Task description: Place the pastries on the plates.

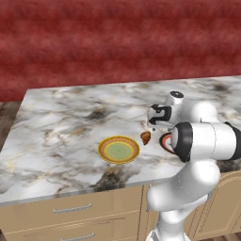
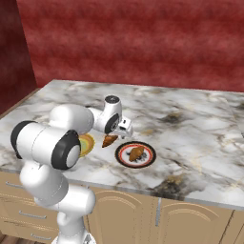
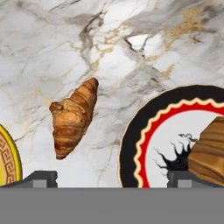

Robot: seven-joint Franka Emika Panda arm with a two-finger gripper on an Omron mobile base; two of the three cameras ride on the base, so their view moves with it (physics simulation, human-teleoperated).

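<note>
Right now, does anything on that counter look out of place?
One croissant lies on the bare marble between the yellow plate and the red-rimmed plate, on neither. The other croissant sits on the red-rimmed plate.

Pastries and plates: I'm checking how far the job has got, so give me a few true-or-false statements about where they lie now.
1. One pastry lies on the red-rimmed plate. True.
2. The other pastry lies on the yellow plate. False: it lies on the bare counter, between the two plates.
3. The gripper holds a pastry. False: its jaws stand open with nothing between them, above the counter.
4. The yellow plate has nothing on it. True.
5. The two plates are stacked. False: they sit apart, side by side near the counter's front edge.
</note>
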